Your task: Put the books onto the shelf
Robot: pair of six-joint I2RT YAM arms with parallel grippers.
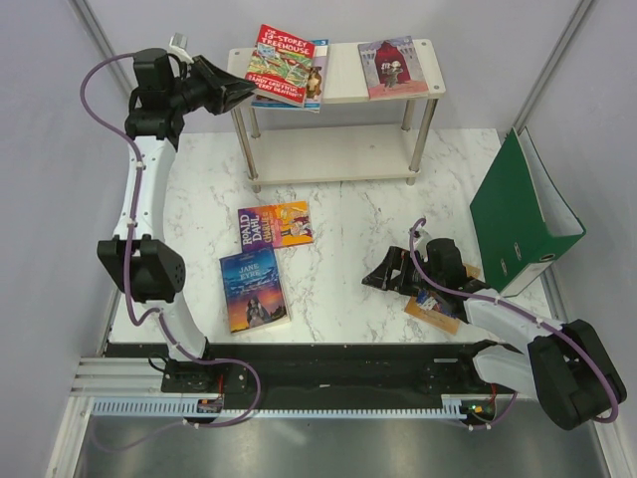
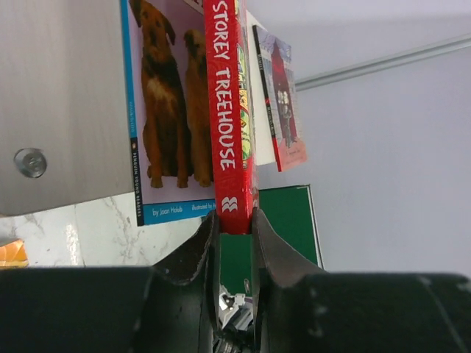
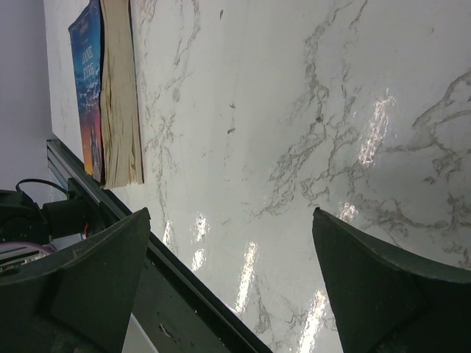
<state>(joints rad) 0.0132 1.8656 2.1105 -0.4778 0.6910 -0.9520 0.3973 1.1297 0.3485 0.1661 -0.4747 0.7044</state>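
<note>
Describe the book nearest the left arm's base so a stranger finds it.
Look at the marble table in front of the white shelf. Two books lie flat left of centre. It is the dark blue Jane Eyre, not the yellow-purple one.

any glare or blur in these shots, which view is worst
Right wrist view is worst: bright glare patches across the marble table. Left wrist view: the red book has a sharp, readable spine, while the left end effector gripping it is nearly black with little detail. Top view: evenly lit, no glare, the shelf crisp.
</note>
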